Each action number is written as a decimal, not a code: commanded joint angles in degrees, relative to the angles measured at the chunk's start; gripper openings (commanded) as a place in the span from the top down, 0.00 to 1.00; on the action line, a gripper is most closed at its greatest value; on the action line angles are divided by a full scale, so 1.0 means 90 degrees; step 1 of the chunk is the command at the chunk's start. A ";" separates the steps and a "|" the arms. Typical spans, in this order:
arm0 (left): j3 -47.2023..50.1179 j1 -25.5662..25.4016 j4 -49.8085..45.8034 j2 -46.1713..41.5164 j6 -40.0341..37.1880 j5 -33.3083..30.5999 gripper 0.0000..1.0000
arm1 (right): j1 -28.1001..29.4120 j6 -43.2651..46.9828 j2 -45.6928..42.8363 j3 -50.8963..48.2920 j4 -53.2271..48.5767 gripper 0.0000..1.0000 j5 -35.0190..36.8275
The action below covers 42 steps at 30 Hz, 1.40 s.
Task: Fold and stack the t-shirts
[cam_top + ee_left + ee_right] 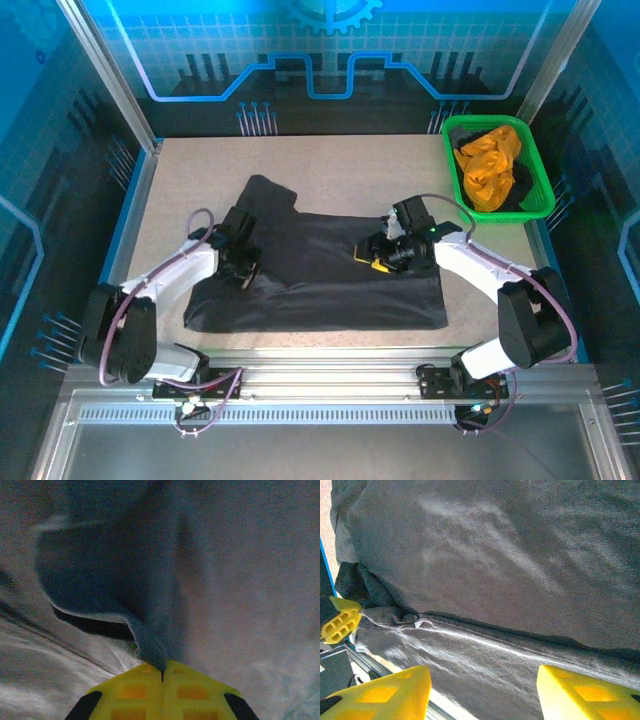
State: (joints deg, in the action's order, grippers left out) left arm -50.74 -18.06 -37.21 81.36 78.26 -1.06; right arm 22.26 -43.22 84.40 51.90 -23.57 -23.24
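Lying across the middle of the surface point(190, 170), the black t-shirt point(330, 285) has its long axis running from 9 o'clock to 3 o'clock in the overhead view. One sleeve point(268, 195) projects toward 11 o'clock. One long side sits close to the near edge at 6 o'clock.

The left hand point(245, 270) is at the 9 o'clock side of the shirt. In the left wrist view its fingers are pressed together on a raised fold of the dark cloth point(150, 645), so the pinch is made.

The right hand point(372, 258) is over the body of the shirt, slightly toward 3 o'clock of centre. In the right wrist view its fingers are spread well apart point(482, 680), with flat cloth and a seam line beneath them and nothing between the jaws. Contact with the cloth cannot be confirmed.

The orange t-shirt point(490, 165) lies crumpled in the green basket point(545, 205) at 2 o'clock, well apart from both hands.

Judgement: the fold in hand depends on the left hand, which holds cloth inside the 9 o'clock part. Carrying that cloth toward 3 o'clock, along the long axis, would double the shirt over. The right hand is nearer the centre line and is placed to pin or grip there.
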 commanded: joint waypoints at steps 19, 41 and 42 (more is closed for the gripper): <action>-0.4142 -0.0831 -0.2598 0.3759 -0.4800 -0.0821 0.94 | -0.0257 0.0028 0.0102 0.0127 -0.0252 0.43 -0.0300; -0.1457 0.0568 -0.0455 0.1539 -0.3039 0.0507 0.86 | -0.0198 0.0139 0.0373 0.0441 -0.0337 0.50 -0.0083; -0.1524 0.0586 -0.0423 0.1682 -0.3082 0.0599 0.87 | -0.0198 0.0135 0.0385 0.0452 -0.0349 0.50 -0.0068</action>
State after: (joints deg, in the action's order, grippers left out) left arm -62.83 -13.41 -44.60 94.48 49.87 -0.51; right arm 20.56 -43.00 87.20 54.46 -24.91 -24.36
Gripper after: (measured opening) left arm 0.137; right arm 0.503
